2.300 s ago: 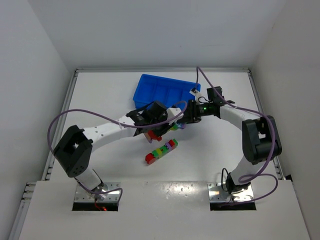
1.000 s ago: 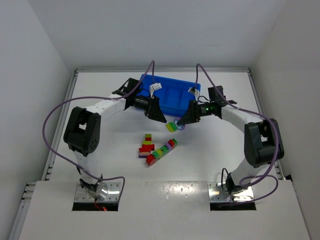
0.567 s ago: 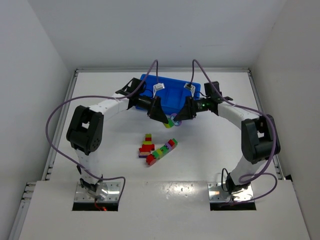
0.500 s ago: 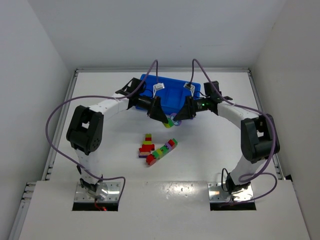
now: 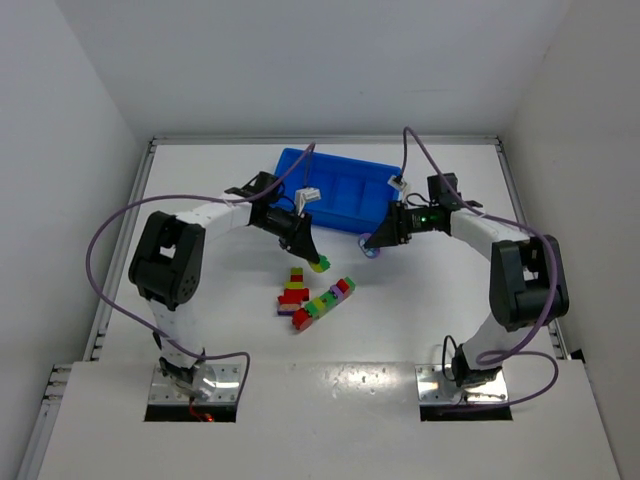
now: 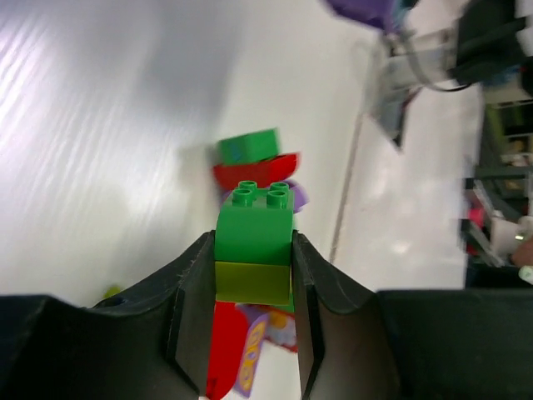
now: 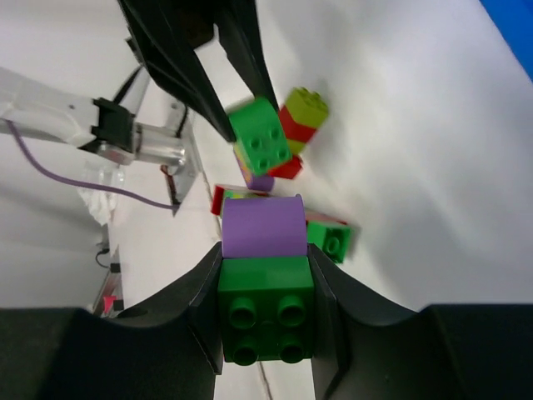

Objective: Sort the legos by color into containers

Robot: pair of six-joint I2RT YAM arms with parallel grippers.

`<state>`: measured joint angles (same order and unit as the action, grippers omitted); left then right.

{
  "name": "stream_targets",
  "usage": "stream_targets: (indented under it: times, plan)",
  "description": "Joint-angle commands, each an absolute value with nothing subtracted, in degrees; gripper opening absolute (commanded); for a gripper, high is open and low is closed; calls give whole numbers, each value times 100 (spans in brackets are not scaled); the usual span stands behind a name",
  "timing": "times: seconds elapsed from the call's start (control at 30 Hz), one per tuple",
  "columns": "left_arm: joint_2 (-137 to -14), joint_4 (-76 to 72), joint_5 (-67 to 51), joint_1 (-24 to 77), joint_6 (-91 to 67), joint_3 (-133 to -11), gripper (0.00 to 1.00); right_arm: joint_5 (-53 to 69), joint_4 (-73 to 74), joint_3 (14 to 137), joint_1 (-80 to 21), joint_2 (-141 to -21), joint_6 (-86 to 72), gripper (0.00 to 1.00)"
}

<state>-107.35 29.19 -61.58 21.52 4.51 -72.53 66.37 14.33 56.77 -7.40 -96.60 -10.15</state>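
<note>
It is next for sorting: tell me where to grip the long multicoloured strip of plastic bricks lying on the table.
I'd grip the multicoloured brick strip mid-length across its narrow sides, coming from above. It lies flat and diagonal; the red-and-yellow brick cluster crowds its red end.

This is a robotics lab test cell. Plain white panel walls [image 5: 70, 120] box in a white table [image 5: 420, 300]. The left arm [image 5: 215, 215] and right arm [image 5: 480, 232], white and black, stand on metal base plates [image 5: 225, 385] at the table's near edge. Purple cables [image 5: 89, 270] loop loosely along the arms.
</note>
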Motion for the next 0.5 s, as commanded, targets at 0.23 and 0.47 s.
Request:
stream_targets:
  times: [0.23,0.47]
  plan:
    - [-9951,2481,-3946,2250,634,-7023,60,6037,2013,5668,-861,-9325,-70,0]
    - [-9931,1811,-5411,2303,-121,-7145,99,6687,1881,5792,-923,-9378,-176,0]
